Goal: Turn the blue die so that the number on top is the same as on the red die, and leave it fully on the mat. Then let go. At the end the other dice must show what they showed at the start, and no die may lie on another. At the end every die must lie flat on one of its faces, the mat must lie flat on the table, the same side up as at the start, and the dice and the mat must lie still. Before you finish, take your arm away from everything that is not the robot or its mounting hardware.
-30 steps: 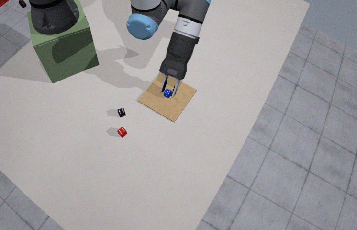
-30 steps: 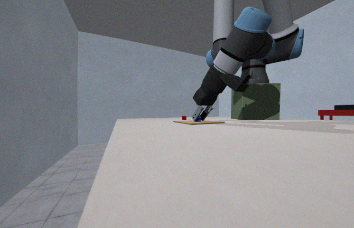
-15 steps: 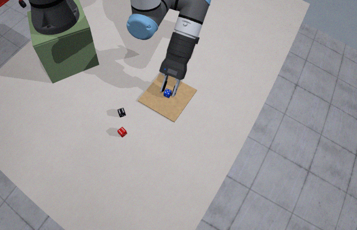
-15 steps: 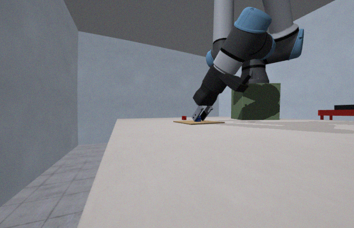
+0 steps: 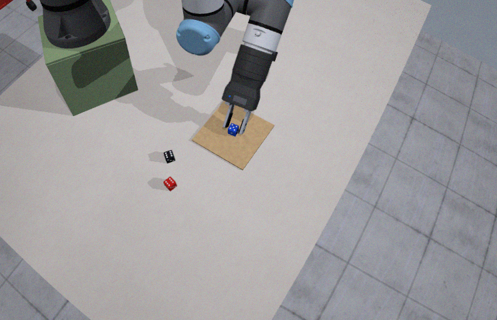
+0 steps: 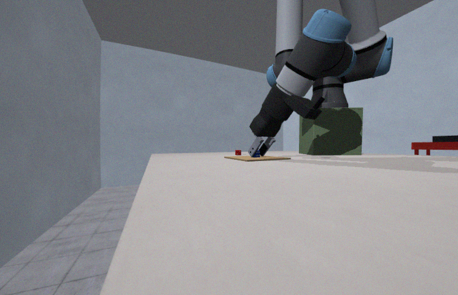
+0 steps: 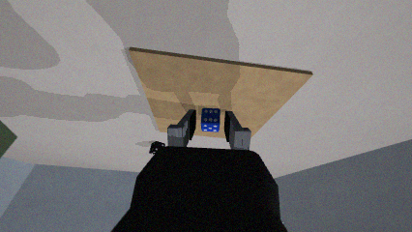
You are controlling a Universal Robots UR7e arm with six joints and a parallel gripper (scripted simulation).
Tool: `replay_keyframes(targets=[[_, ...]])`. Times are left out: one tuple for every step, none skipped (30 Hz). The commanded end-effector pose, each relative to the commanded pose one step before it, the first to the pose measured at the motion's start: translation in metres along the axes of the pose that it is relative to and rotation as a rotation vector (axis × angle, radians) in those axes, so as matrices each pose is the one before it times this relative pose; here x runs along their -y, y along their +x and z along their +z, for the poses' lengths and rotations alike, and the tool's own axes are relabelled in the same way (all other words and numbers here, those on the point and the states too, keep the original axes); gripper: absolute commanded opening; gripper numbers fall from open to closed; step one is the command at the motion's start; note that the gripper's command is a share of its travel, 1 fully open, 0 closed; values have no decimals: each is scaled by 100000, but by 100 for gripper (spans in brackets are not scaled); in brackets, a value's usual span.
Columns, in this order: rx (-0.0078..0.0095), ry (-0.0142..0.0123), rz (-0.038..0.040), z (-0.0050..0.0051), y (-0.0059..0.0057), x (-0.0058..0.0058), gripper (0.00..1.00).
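The blue die (image 5: 233,129) lies flat on the tan mat (image 5: 232,137), well inside its edges. My gripper (image 5: 236,129) is tilted and low over the mat, with one finger on each side of the die. In the wrist view a narrow gap shows between the blue die (image 7: 210,120) and each finger, so my gripper (image 7: 210,119) is open and holds nothing. The red die (image 5: 170,183) and the black die (image 5: 169,156) lie apart on the table to the left of the mat. In the side view the blue die (image 6: 257,155) is mostly hidden by the fingers.
The green pedestal (image 5: 86,67) with the arm's base stands at the back left. A red bench (image 6: 450,145) stands beyond the table. The mat (image 7: 218,97) lies flat.
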State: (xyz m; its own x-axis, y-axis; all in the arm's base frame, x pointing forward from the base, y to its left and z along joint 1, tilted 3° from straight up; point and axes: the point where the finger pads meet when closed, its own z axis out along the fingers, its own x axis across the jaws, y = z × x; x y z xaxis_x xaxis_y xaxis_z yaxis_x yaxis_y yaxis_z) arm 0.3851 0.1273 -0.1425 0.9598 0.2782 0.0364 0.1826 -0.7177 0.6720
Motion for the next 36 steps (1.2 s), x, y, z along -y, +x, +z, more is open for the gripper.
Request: replay_keyframes(targets=[[-101, -8, 92, -31, 42, -29, 70], [0, 0, 0, 0, 0, 0, 70], [0, 0, 0, 0, 0, 0, 70], [0, 0, 0, 0, 0, 0, 70], [0, 0, 0, 0, 0, 0, 70], [0, 0, 0, 0, 0, 0, 70], [0, 0, 0, 0, 0, 0, 40], [0, 0, 0, 0, 0, 0, 40], [0, 0, 0, 0, 0, 0, 40], [0, 0, 0, 0, 0, 0, 40], [0, 0, 0, 0, 0, 0, 40], [0, 0, 0, 0, 0, 0, 40], [0, 0, 0, 0, 0, 0, 40], [0, 0, 0, 0, 0, 0, 40], [0, 0, 0, 0, 0, 0, 40], [0, 0, 0, 0, 0, 0, 40], [0, 0, 0, 0, 0, 0, 40], [0, 0, 0, 0, 0, 0, 40], [0, 0, 0, 0, 0, 0, 40], [0, 0, 0, 0, 0, 0, 40], [0, 0, 0, 0, 0, 0, 40], [0, 0, 0, 0, 0, 0, 40], [0, 0, 0, 0, 0, 0, 40], [0, 0, 0, 0, 0, 0, 40], [0, 0, 0, 0, 0, 0, 40], [0, 0, 0, 0, 0, 0, 40], [0, 0, 0, 0, 0, 0, 40], [0, 0, 0, 0, 0, 0, 40], [0, 0, 0, 0, 0, 0, 40], [0, 0, 0, 0, 0, 0, 40], [0, 0, 0, 0, 0, 0, 40], [0, 0, 0, 0, 0, 0, 40], [0, 0, 0, 0, 0, 0, 40], [0, 0, 0, 0, 0, 0, 40], [0, 0, 0, 0, 0, 0, 40], [0, 0, 0, 0, 0, 0, 40]])
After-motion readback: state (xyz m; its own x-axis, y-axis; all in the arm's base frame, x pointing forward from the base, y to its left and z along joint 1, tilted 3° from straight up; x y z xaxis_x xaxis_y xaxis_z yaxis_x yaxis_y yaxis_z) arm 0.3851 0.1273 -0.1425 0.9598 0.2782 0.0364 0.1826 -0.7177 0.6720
